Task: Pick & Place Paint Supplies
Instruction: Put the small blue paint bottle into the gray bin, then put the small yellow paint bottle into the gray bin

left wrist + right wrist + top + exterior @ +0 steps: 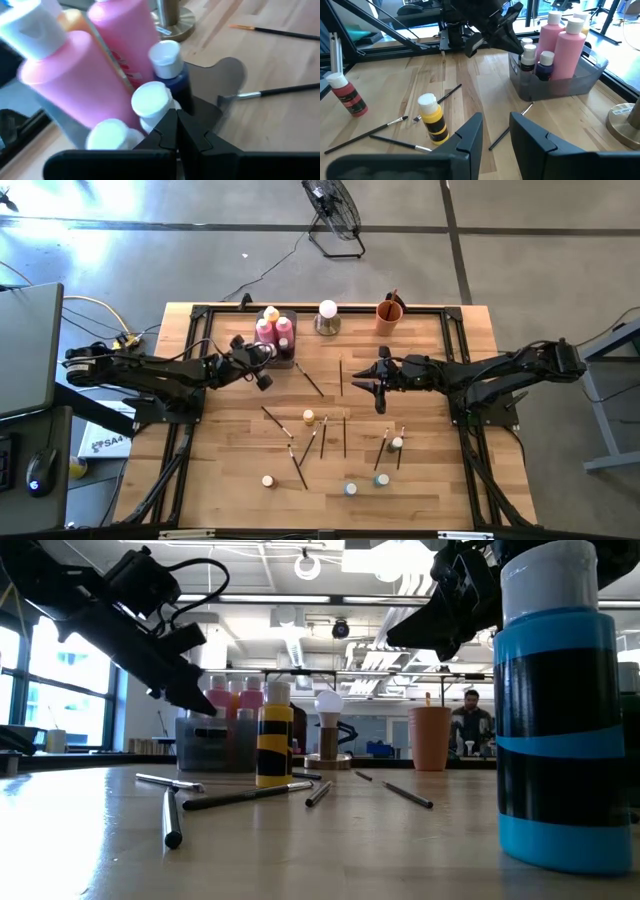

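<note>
Table (220, 480) of pale wood, carrying everything. Hovering at the left, toward the far edge: left gripper (262, 370), fingers pressed shut on nothing, tip just beside the grey tray (290, 363). Standing packed in that tray near the far edge: pink bottles (266, 332) and smaller white-capped bottles (165, 62), a yellowish one behind them. Sitting close in front of the shut fingers (167, 132) in the left wrist view: those white caps and a dark blue small bottle. Standing right of the tray along the far edge: white ball on a metal base (327, 317), then orange cup (389, 314) with something thin sticking out.

Lying scattered across the middle and toward the near edge: thin dark-handled paintbrushes (309, 379), some close to one another, none held. Standing among them: yellow small bottle (309, 418) near the centre, another small bottle (268, 480) toward the near-left, two blue-green ones (351, 489) by the near edge, a white-capped one (397, 444) right of centre.

Hanging over the table right of centre: right gripper (378, 388), fingers parted with bare wood between them, empty, facing the tray and the yellow bottle. Looming large at the right of the low view: a blue-and-black banded bottle (555, 720).
</note>
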`<action>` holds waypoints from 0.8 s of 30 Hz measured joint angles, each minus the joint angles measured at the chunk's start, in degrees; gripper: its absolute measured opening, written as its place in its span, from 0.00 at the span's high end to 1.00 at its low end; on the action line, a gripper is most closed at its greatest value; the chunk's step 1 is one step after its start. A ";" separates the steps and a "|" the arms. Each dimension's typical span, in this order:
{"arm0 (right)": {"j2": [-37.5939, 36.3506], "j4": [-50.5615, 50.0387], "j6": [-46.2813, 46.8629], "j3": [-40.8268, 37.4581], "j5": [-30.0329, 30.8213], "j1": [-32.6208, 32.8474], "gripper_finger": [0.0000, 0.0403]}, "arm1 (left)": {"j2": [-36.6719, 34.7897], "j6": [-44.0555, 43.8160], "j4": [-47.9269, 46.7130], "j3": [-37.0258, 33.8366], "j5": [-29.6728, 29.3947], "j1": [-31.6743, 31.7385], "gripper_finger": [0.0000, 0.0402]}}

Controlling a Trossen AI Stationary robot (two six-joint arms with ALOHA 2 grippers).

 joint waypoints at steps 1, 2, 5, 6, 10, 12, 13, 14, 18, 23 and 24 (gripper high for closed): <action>-0.01 0.00 0.00 0.00 0.01 0.00 0.77 | 0.00 -0.19 -0.01 0.00 0.48 0.00 1.00; -0.01 0.00 0.00 0.00 0.01 0.01 0.77 | 0.00 -0.28 -0.01 0.00 0.79 -0.02 1.00; -0.01 0.00 0.01 -0.01 0.01 0.01 0.77 | -0.30 1.17 -0.28 0.40 -0.11 -0.02 1.00; -0.01 0.00 0.02 0.00 0.01 0.02 0.77 | -0.75 2.39 -0.37 0.90 -0.20 -0.02 1.00; -0.01 0.00 0.02 -0.01 -0.01 0.02 0.77 | -2.86 6.22 0.16 4.17 5.16 -0.02 1.00; -0.01 0.00 0.02 0.00 -0.01 0.00 0.77 | -4.03 7.72 -0.03 5.43 9.14 -0.02 1.00; -0.01 0.00 0.02 0.00 -0.01 0.00 0.77 | -4.63 8.64 -0.09 6.05 11.59 -0.02 1.00; -0.01 -0.03 0.02 -0.01 -0.01 0.01 0.77 | -5.32 10.13 -0.10 6.47 14.59 -0.02 1.00; -0.01 -1.11 0.04 0.00 -0.03 0.02 0.77 | -8.93 18.03 -2.72 8.08 30.11 0.00 1.00; 0.01 -0.82 0.04 -0.02 -0.03 0.02 0.77 | -10.69 20.17 -9.64 9.01 40.44 0.04 1.00; -0.01 -0.74 0.04 -0.02 -0.01 0.02 0.77 | -10.44 19.48 -10.27 9.01 41.84 -0.01 1.00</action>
